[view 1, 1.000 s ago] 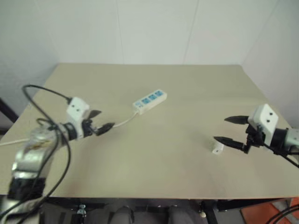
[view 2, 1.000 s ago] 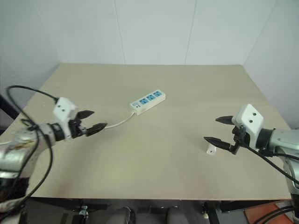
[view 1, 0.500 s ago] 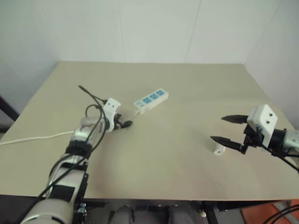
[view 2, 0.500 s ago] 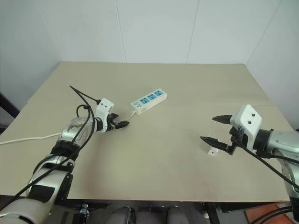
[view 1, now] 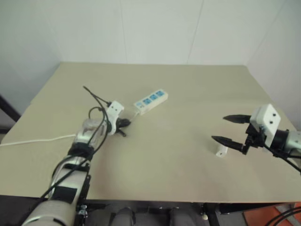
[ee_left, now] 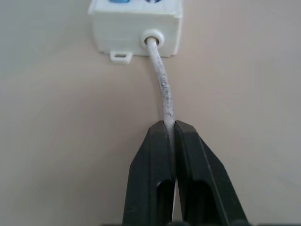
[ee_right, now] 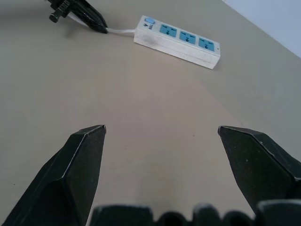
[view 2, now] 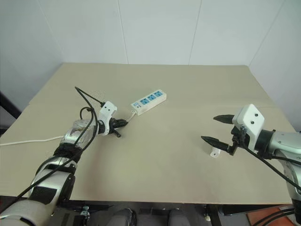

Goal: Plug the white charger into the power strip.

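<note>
Charger: the white charger lies on the beige surface at about four o'clock from its centre, untouched and well apart from the strip.

Power strip: the power strip lies angled at about eleven o'clock from centre, three blue socket faces up, its cord end toward the left arm.

Cord: the thin white cord leaves the strip's end, curves a little, and runs off toward the surface's nine o'clock edge.

Left claw: the left claw is pinched tight on the cord, just short of the strip's end.

Right claw: the right claw hangs spread wide beside the charger, both tips well above the surface, gripping nothing.

Step in hand: judged to be steadying or dragging the strip by its cord. The grip sits near the strain relief, which looks good for steering. A slow, low pull should keep the light bar from swinging or tipping.

Next need: the right claw would have to drop squarely over the charger's short body, prongs kept free.

Open room: bare surface lies between strip and charger, enough to bring them together near centre.

Edges: the charger sits nearer the six o'clock edge than the strip does; a nudge that way risks sliding it off.
</note>
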You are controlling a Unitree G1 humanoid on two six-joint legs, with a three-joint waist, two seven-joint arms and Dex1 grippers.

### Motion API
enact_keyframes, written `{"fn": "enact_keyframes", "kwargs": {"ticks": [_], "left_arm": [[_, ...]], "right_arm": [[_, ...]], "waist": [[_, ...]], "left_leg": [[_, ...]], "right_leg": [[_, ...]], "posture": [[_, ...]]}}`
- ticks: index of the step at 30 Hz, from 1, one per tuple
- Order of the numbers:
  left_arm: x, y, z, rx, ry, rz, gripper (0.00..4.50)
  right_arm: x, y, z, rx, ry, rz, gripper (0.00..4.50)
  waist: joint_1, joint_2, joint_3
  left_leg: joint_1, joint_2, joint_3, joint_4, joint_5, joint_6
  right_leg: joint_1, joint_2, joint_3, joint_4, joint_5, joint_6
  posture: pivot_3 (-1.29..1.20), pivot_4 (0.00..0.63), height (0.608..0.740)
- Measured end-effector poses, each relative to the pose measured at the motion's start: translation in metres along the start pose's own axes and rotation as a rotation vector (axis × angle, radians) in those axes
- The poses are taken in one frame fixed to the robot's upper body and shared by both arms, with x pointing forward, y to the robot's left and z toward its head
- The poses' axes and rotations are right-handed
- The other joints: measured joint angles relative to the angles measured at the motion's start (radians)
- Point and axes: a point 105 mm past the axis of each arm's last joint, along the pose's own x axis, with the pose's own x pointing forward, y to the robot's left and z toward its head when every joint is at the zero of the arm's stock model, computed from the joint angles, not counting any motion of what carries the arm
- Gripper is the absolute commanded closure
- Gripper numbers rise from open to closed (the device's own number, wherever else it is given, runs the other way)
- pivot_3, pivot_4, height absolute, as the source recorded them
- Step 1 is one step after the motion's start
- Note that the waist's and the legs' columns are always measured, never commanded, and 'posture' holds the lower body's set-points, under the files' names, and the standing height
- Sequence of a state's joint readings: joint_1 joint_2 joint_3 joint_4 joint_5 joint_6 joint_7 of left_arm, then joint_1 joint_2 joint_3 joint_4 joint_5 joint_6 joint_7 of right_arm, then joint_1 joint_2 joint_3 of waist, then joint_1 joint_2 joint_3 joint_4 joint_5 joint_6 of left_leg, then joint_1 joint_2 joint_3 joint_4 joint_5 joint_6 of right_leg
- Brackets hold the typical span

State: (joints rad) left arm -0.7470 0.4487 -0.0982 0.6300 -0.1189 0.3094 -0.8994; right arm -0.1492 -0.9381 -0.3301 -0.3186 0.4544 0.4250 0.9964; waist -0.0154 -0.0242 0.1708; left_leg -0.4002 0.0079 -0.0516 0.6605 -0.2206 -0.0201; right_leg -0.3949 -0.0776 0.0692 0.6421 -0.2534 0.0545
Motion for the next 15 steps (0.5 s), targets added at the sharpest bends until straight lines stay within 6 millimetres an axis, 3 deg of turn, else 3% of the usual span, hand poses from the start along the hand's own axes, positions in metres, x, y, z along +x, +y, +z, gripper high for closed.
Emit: {"fn": "enact_keyframes", "kwargs": {"ticks": [8,12,15], "left_arm": [[-0.06,-0.086,-0.039,0.129,0.049,-0.394,4.48],[-0.074,-0.099,-0.048,0.12,0.08,-0.449,4.48],[-0.073,-0.095,-0.049,0.15,0.083,-0.399,3.64]], "right_arm": [[-0.001,0.0,0.001,-0.005,0.003,0.0,0.0],[0.0,0.0,0.001,-0.007,0.002,0.003,0.0],[0.0,-0.002,0.004,-0.014,-0.008,-0.001,0.0]], "waist": [[0.006,0.001,0.0],[0.006,0.0,0.0],[0.002,0.0,0.0]], "left_leg": [[0.001,0.001,0.0,0.0,0.0,0.0],[0.003,0.002,0.001,0.0,0.0,0.0],[0.006,0.003,0.001,0.0,0.0,0.0]], "right_leg": [[0.001,0.0,0.0,0.0,0.0,0.0],[0.004,0.0,0.0,0.0,0.0,0.0],[0.006,0.001,0.0,-0.001,0.0,0.0]], "posture": [[0.0,0.15,0.74],[0.0,0.15,0.74],[0.0,0.15,0.74]]}}
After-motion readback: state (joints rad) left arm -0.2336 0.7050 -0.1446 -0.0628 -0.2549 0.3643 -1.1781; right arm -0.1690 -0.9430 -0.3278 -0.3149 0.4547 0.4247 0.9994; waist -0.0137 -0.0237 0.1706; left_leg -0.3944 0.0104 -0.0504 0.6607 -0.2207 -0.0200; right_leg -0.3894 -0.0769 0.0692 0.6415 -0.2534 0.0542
